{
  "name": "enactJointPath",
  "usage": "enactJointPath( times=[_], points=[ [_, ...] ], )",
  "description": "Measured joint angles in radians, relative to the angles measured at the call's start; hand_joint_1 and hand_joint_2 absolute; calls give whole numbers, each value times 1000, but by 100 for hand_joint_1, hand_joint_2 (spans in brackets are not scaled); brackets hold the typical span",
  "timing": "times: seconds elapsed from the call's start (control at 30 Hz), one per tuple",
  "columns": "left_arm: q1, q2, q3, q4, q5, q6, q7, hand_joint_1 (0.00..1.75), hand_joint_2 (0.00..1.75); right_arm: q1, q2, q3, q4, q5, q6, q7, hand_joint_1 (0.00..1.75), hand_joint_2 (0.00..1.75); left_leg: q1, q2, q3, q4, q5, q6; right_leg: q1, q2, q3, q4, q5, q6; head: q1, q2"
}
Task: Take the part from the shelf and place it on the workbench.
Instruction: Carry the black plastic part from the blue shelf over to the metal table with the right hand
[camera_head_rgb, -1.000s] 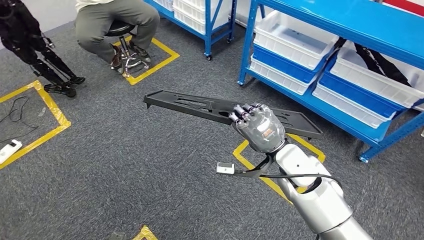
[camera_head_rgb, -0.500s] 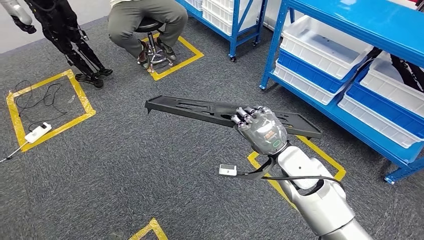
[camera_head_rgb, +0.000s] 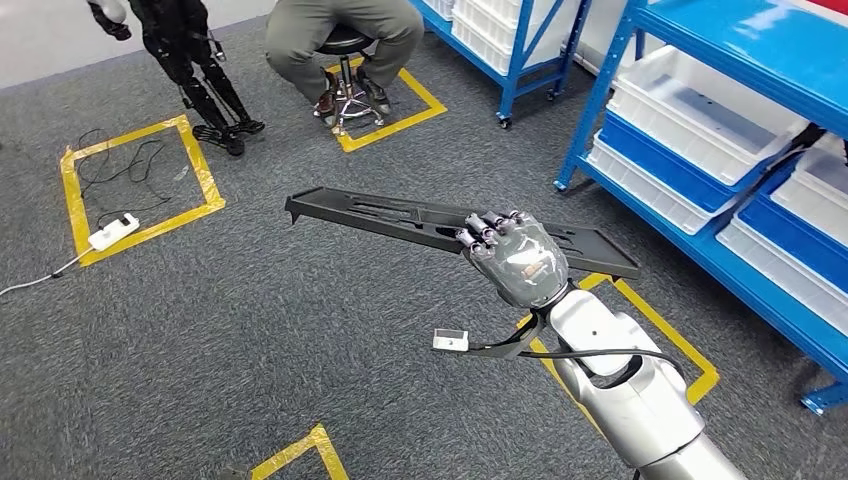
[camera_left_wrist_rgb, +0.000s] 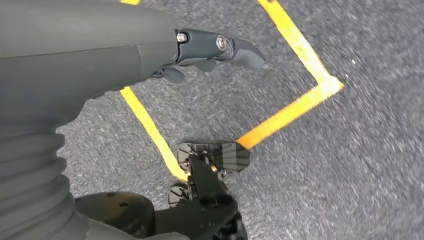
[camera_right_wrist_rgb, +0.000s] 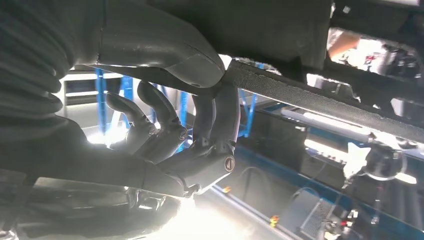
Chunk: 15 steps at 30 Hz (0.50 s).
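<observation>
Fingers (camera_head_rgb: 482, 228) of the right hand (camera_head_rgb: 515, 255) curl over the near edge of the part (camera_head_rgb: 400, 218), a long, flat black panel with cut-out slots, which the hand holds level above the grey carpeted floor (camera_head_rgb: 250, 330) in the head view. To the right stands a blue metal shelf (camera_head_rgb: 690, 235) carrying white plastic bins (camera_head_rgb: 700, 115); the nearest bins look bare inside, and a dark strap-like thing hangs at the far right, too cut off to make out. Yellow tape (camera_head_rgb: 140, 205) marks squares on the carpet, one of them around a white power strip (camera_head_rgb: 112, 231) and its loose cable. A person (camera_head_rgb: 345, 35) sits on a stool (camera_head_rgb: 345, 75) at the top, beside a dark legged robot frame (camera_head_rgb: 195, 65). In the left wrist view, the left hand (camera_left_wrist_rgb: 210, 50) hangs over speckled carpet crossed by yellow tape lines; its dark fingers (camera_left_wrist_rgb: 240, 50) are lightly bent and apart, with nothing in them. In the right wrist view, seen from beneath, the right hand's thick grey thumb (camera_right_wrist_rgb: 190, 60) presses on one face of the panel's rough, matte edge while the darker fingers (camera_right_wrist_rgb: 220, 120) wrap the other face, pinching the part between them, against blurred blue shelf rails behind.
</observation>
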<state>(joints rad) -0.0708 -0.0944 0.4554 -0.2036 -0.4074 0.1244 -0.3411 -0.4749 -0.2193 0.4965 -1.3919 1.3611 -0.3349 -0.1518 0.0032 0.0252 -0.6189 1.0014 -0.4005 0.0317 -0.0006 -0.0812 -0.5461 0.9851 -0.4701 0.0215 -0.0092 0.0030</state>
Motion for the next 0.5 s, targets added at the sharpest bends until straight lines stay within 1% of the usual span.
enactJointPath(
  times=[0.03, 0.07, 0.1, 0.13, 0.17, 0.2, 0.23, 0.27, 0.3, 0.33, 0.37, 0.4, 0.43, 0.47, 0.5],
  points=[
    [0, -1, 1, 0, 0, 0, 0, 0, 175, 0, -1, -1, -1, 0, 0, 0, 169, 175, 2, -10, 3, -7, 5, 5, 0, 20, -13, 26, -15, 1, 1, 0],
    [-1, -1, 2, 0, 0, 0, 0, 0, 175, 0, -2, -1, -1, 0, 0, 0, 169, 175, 5, -20, 6, -13, 8, 8, -2, 43, -38, 74, -37, -2, 3, 0],
    [-3, -2, 4, 0, 0, 0, 0, 0, 175, 2, -4, -2, -1, 0, 0, 0, 169, 175, 3, -32, 5, -14, 10, 11, -5, 61, -69, 137, -64, -8, 4, 0],
    [-3, -2, 5, 0, 0, 0, 0, 0, 175, 5, -6, -2, -1, 0, 0, 0, 169, 175, 3, -44, 4, -13, 11, 12, -7, 69, -106, 207, -88, -11, 5, 0],
    [-4, -2, 6, 0, -1, 0, 0, 0, 175, 9, -7, -2, -1, 0, 0, 0, 169, 175, 2, -57, 3, -13, 11, 13, -8, 71, -135, 258, -101, -11, 6, 0],
    [-4, -2, 7, 0, -1, 0, 0, 0, 175, 13, -8, -2, -1, 0, 0, 0, 169, 175, 2, -71, 3, -12, 11, 13, -10, 73, -148, 275, -98, -6, 6, 0],
    [-3, -2, 8, 0, -1, 0, 0, 0, 175, 15, -10, -3, -1, 0, 0, 0, 169, 175, 2, -85, 3, -11, 11, 13, -11, 76, -141, 249, -78, 3, 6, 0],
    [-2, -3, 8, 0, -2, -1, 0, 0, 175, 16, -10, -3, -1, 0, 0, 0, 169, 175, 3, -99, 4, -10, 11, 12, -14, 84, -115, 187, -46, 14, 6, 0],
    [-2, -3, 9, 0, -2, -1, 0, 0, 175, 16, -12, -4, -1, 0, 0, 0, 169, 175, 2, -112, 3, -7, 10, 9, -18, 99, -85, 114, -15, 22, 6, 0],
    [-2, -4, 9, 0, -3, -2, 0, 0, 175, 16, -12, -5, -1, 0, 0, 0, 169, 175, 1, -123, 1, -3, 8, 5, -21, 110, -58, 54, 9, 25, 6, 0],
    [-2, -4, 9, 0, -3, -2, 0, 0, 175, 16, -13, -6, -2, -1, 0, 0, 169, 175, 0, -131, -2, 0, 7, 0, -22, 119, -41, 17, 23, 24, 5, 0],
    [-1, -4, 9, 0, -4, -2, 0, 0, 175, 16, -13, -6, -2, -1, 0, 0, 169, 175, -1, -138, -6, 2, 7, -5, -21, 121, -35, 5, 27, 20, 5, 0],
    [0, -4, 10, 0, -4, -2, 0, 0, 175, 17, -13, -6, -2, -1, 0, 0, 169, 175, 0, -145, -8, 3, 7, -9, -19, 112, -32, 5, 29, 14, 4, 0],
    [2, -3, 10, 0, -4, -2, 0, 0, 175, 16, -12, -6, -3, -1, 0, 0, 169, 175, 3, -146, -11, 6, 6, -14, -21, 104, -31, 4, 31, 8, 4, 0],
    [3, -2, 10, 0, -4, -2, 0, 0, 175, 15, -12, -6, -3, -1, 0, 0, 169, 175, 4, -135, -15, 15, -1, -18, -23, 97, -29, 3, 32, 1, 3, 0]
  ],
)
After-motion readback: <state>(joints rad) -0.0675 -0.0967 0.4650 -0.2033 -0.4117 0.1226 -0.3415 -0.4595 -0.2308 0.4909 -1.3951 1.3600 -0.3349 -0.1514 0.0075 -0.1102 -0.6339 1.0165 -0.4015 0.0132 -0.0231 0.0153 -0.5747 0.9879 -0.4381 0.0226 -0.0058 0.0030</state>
